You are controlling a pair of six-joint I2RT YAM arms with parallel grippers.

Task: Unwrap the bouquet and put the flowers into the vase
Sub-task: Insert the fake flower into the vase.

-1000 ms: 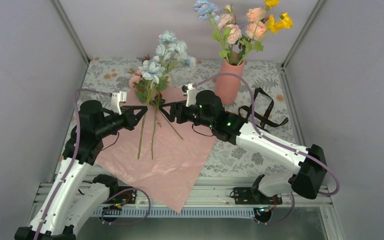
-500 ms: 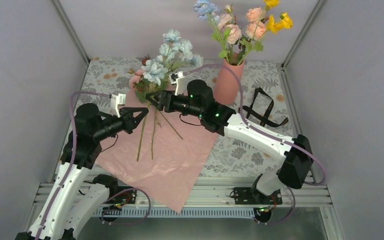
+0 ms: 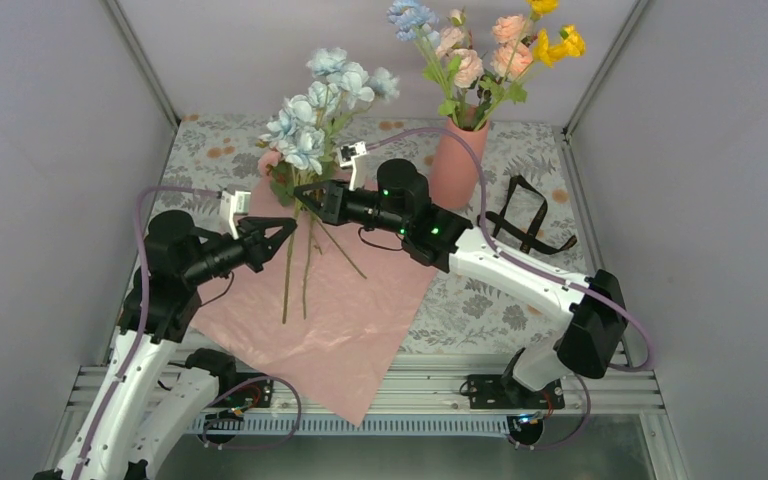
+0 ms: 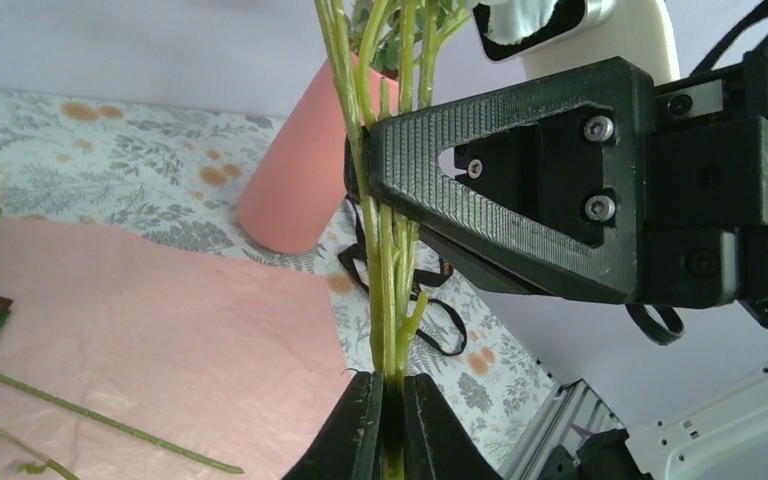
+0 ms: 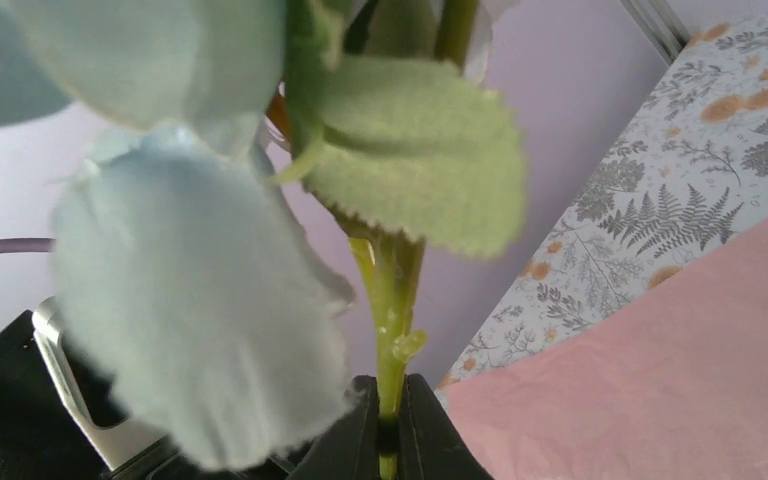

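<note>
1. The left gripper is clenching the blue flowers low on their stems. The right gripper is clamping them higher, above the pink sheet.
2. If the arms are pulling apart, the stems risk bending or slipping.
3. The vase is already crowding with flowers, so snagging could tip it.

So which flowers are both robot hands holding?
The pale blue bunch, pinched by the left gripper and right gripper; the pink-yellow ones stand in the vase.

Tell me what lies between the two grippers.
Only the blue flowers' stems, clamped by the left gripper and right gripper; the left wrist view shows it.
</note>
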